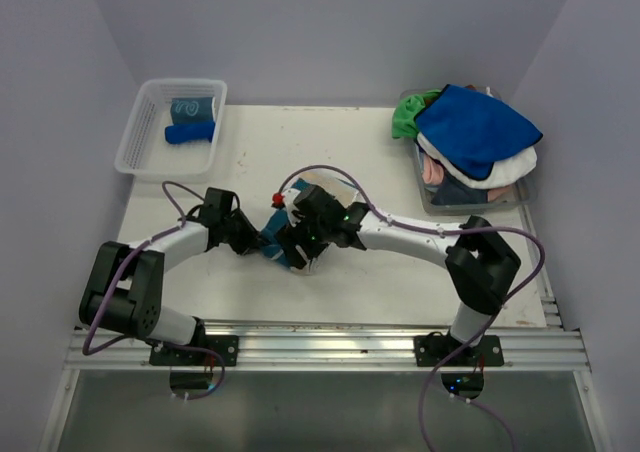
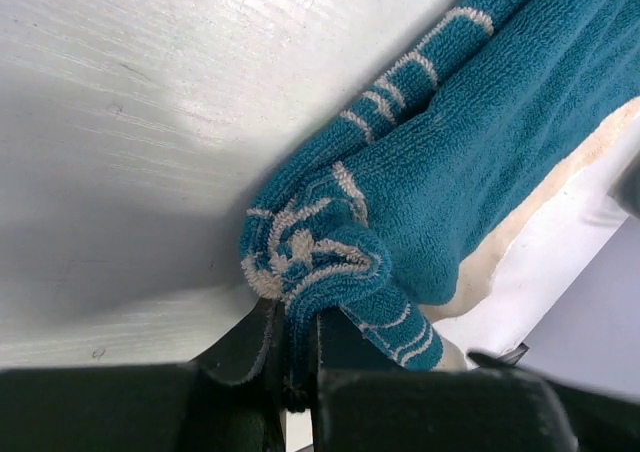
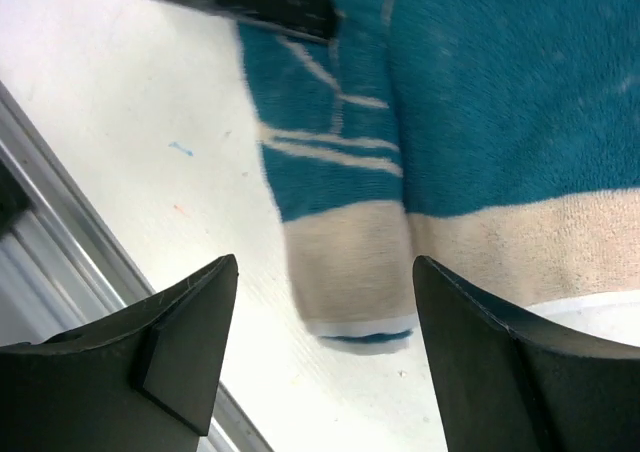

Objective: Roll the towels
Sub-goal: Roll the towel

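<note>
The left tool (image 2: 295,344) is pinched shut on a curled corner of the teal towel (image 2: 480,162), whose looped terry pile, patterned with beige swirls, bunches into a tight knot against the black fingers. The right tool (image 3: 325,267) hovers with jaws wide apart over the same towel's beige-banded end, gripping nothing. The towel lies part-folded on the white tabletop (image 1: 380,282). Beyond it to the left, a white basket (image 1: 140,147) holds a teal roll (image 1: 192,106) and a blue roll (image 1: 190,132). Beyond it to the right, a clear bin (image 1: 432,200) carries a heap of towels (image 1: 475,132), royal blue uppermost.
</note>
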